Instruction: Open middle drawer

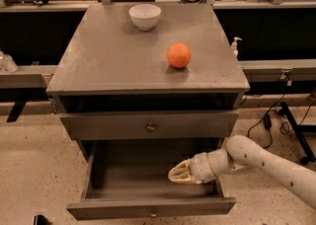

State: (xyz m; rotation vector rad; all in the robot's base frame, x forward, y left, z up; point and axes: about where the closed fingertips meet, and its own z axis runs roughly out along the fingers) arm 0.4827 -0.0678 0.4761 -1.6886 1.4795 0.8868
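The middle drawer is pulled far out below the taller-fronted top drawer, and its grey inside lies open and empty. A small round knob sits at the centre of its low front. My gripper is inside this drawer at the right, pointing left just above the drawer floor. It is slightly open, with nothing between its pale fingers. The white arm comes in from the right over the drawer's side wall. The lowest drawer is hidden under the open one.
On the grey cabinet top stand a white bowl at the back and an orange to the right. Cables and a stand leg lie on the floor at the right. A low rail runs at the left.
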